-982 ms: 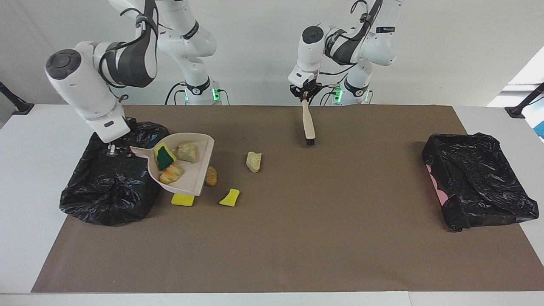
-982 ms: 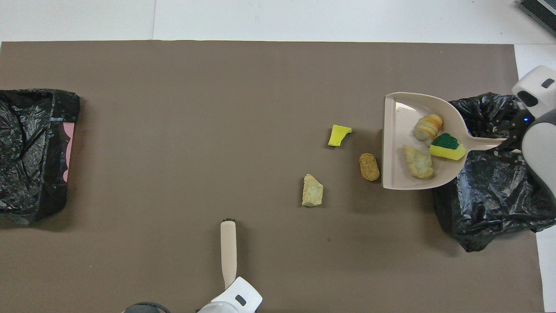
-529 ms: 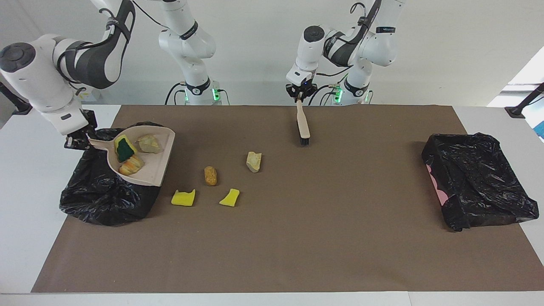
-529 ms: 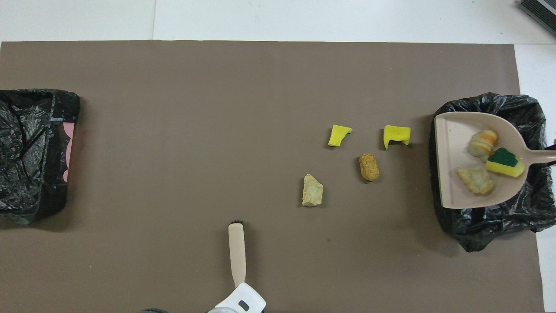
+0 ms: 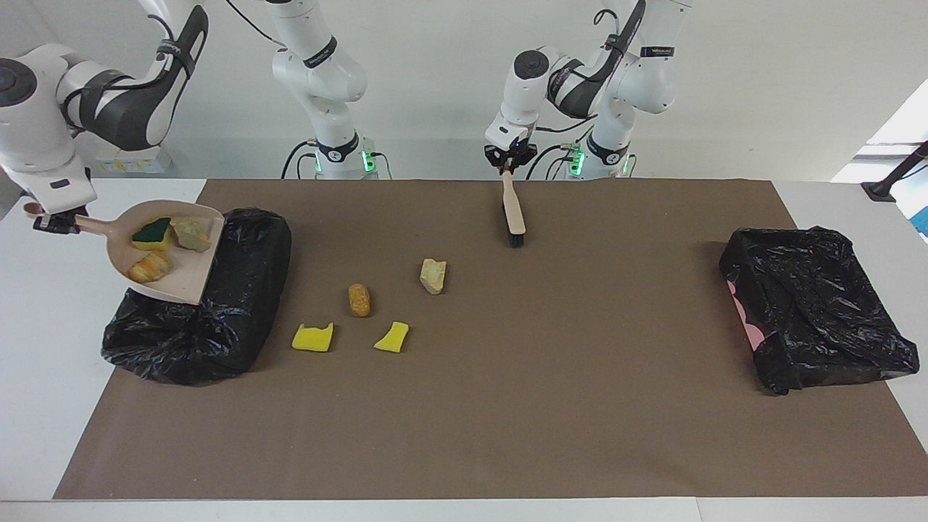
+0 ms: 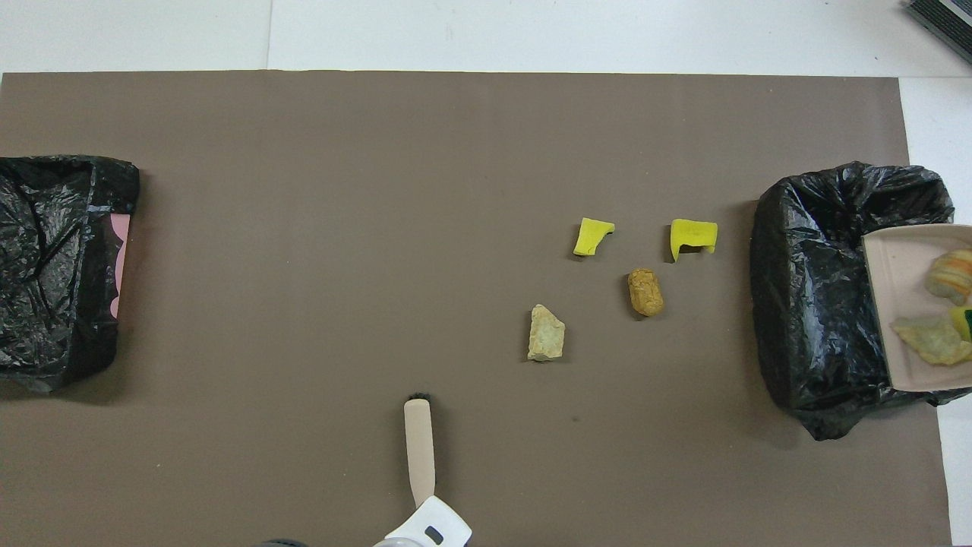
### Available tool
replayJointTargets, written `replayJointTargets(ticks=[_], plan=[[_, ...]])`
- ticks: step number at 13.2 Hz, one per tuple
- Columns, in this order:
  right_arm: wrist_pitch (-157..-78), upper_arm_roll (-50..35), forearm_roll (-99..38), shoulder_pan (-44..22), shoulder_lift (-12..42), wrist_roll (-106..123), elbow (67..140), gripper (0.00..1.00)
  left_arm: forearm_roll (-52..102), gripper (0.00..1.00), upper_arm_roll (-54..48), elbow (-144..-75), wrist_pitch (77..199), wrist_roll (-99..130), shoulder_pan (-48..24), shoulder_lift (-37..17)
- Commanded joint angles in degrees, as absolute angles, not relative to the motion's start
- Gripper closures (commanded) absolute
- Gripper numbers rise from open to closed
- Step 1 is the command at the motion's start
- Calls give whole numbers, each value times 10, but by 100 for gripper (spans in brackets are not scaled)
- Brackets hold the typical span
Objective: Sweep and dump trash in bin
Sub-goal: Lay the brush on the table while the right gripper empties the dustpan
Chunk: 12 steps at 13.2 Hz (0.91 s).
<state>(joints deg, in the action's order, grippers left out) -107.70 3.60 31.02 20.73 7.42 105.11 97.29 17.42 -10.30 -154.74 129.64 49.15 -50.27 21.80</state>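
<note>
My right gripper (image 5: 54,221) is shut on the handle of the beige dustpan (image 5: 185,279) and holds it in the air over the black-lined bin (image 5: 217,326) at the right arm's end. In the pan lie a green-topped yellow sponge (image 5: 152,233), a beige lump (image 5: 191,233) and a bread-like piece (image 5: 151,267). On the mat beside the bin lie two yellow chunks (image 5: 312,338) (image 5: 392,337), an orange-brown piece (image 5: 359,299) and a beige lump (image 5: 433,275). My left gripper (image 5: 510,165) is shut on the brush (image 5: 514,210), bristles down, near the robots.
A second black-lined bin (image 5: 812,304) stands at the left arm's end of the table. A brown mat (image 5: 507,406) covers most of the tabletop. In the overhead view the dustpan (image 6: 892,304) is cut off by the picture's edge.
My right gripper has carried the loaded dustpan from the mat to over the bin, toward the right arm's end. The left gripper has drawn the brush slightly toward the robots.
</note>
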Motion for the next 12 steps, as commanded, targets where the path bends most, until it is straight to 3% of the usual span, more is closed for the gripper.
replayJointTargets(ticks=[1, 2, 6, 9, 12], plan=[[-1085, 28, 368, 207, 67, 1052, 975, 100, 185, 38, -94, -1550, 1306, 487, -510, 207], [-1084, 26, 396, 202, 65, 1035, 975, 100, 185, 0, -93, -1547, 1307, 487, -505, 203], [-1048, 20, 490, 149, 62, 963, 976, 100, 166, 0, -92, -1434, 1296, 455, -428, 112], [-989, 20, 565, 101, 58, 898, 976, 100, 42, 0, -92, -1357, 1291, 437, -377, 69], [-979, 20, 602, 100, 50, 881, 976, 100, -29, 0, -92, -1295, 1290, 381, -318, 25]])
